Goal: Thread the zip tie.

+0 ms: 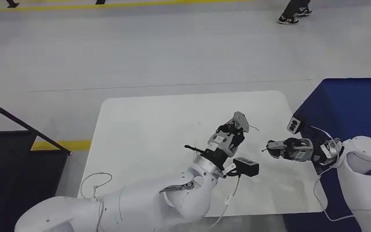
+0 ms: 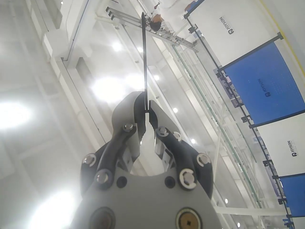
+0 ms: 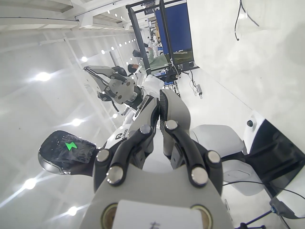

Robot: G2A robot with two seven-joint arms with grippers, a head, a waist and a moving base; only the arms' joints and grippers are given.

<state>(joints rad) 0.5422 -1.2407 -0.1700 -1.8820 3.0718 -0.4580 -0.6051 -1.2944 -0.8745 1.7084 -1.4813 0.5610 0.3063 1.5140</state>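
Observation:
My left gripper (image 2: 147, 104) is raised above the white table and shut on a thin black zip tie (image 2: 144, 55), whose strap sticks straight out past the fingertips. From above, that gripper (image 1: 239, 123) is over the table's right half, with the tie's thin end (image 1: 253, 127) pointing right. My right gripper (image 1: 269, 149) hovers just right of it and slightly nearer the front edge, facing the left one. Its fingers (image 3: 164, 101) are pressed together, with a thin black strip between them. The left gripper (image 3: 95, 72) also appears beyond them. Another black zip tie (image 3: 240, 17) lies bent on the table.
The white table (image 1: 145, 133) has rounded corners. A blue panel (image 1: 342, 110) stands against its right side. A black module (image 1: 246, 167) hangs on the left wrist near the front edge. Thin cables trail off the table's front and right edges.

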